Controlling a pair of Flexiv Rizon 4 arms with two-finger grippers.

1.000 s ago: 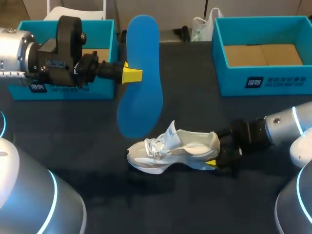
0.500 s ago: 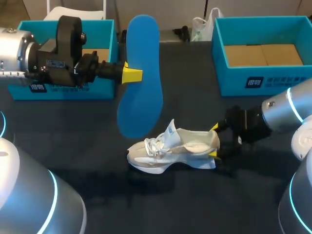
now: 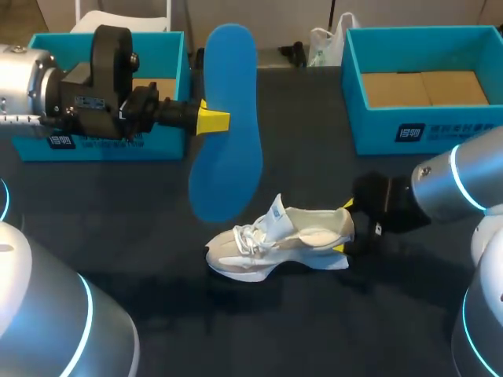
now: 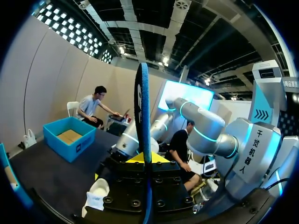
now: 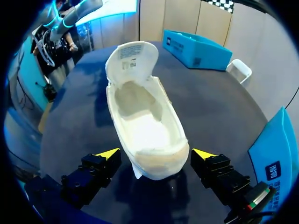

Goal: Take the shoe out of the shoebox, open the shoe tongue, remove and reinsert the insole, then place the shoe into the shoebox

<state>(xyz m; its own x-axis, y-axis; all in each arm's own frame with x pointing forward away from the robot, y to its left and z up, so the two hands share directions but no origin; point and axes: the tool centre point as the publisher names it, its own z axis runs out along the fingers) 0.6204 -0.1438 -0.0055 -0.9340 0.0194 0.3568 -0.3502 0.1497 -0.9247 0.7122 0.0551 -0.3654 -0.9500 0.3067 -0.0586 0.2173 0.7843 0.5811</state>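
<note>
My left gripper (image 3: pixel 212 119) is shut on a blue insole (image 3: pixel 229 149) and holds it upright above the table, left of the middle. The left wrist view shows the insole (image 4: pixel 142 107) edge-on, clamped between the yellow tips of that gripper (image 4: pixel 147 157). Below it a white sneaker (image 3: pixel 279 239) lies on the dark table with its tongue raised and its toe to the left. My right gripper (image 3: pixel 343 228) is open at the shoe's heel. In the right wrist view its fingertips (image 5: pixel 108 153) stand on either side of the sneaker's (image 5: pixel 142 121) heel, and the inside of the shoe is bare.
A teal shoebox (image 3: pixel 169 86) stands at the back left, behind my left arm. A second teal shoebox (image 3: pixel 424 129) with a cardboard floor stands at the back right. Dark tabletop (image 3: pixel 299 157) lies between the boxes and around the shoe.
My right gripper has shifted from the near side of the heel to straddle it, and the shoe has moved slightly. My left arm and the insole have not moved.
</note>
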